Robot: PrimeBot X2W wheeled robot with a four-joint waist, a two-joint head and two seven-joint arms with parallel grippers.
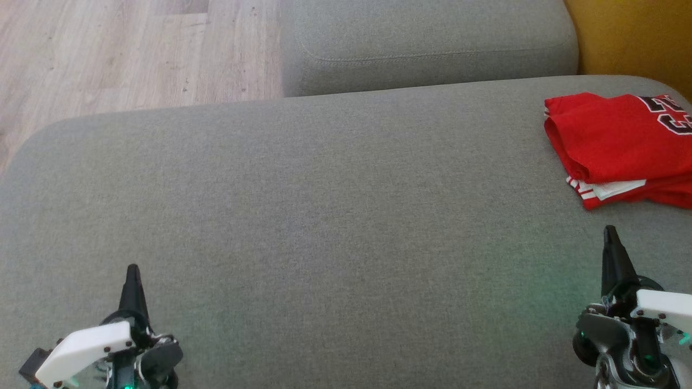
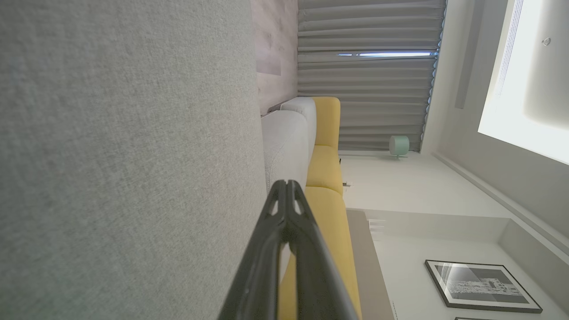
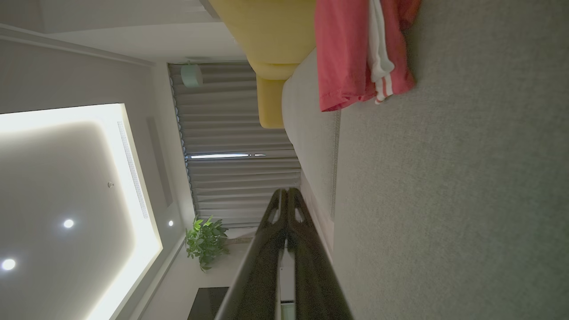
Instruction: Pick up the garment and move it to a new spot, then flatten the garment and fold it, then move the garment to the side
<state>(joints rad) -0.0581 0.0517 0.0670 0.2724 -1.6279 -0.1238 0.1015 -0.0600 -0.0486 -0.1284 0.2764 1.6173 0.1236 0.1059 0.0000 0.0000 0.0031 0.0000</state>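
Two claws pressed together, left claw (image 1: pixel 132 268), right claw (image 1: pixel 611 231), folded red garment (image 1: pixel 621 140) on grey sofa (image 1: pixel 324 216)

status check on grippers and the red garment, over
Left gripper shut, empty. Right gripper shut, empty. Red garment folded, far right of grey cushion. Nothing in the way.

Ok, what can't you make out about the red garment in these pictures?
Head view: the red garment runs off the right edge, cutting its black number.
Right wrist view: the top edge cuts it off.
Its lower layers: hidden under the top fold.
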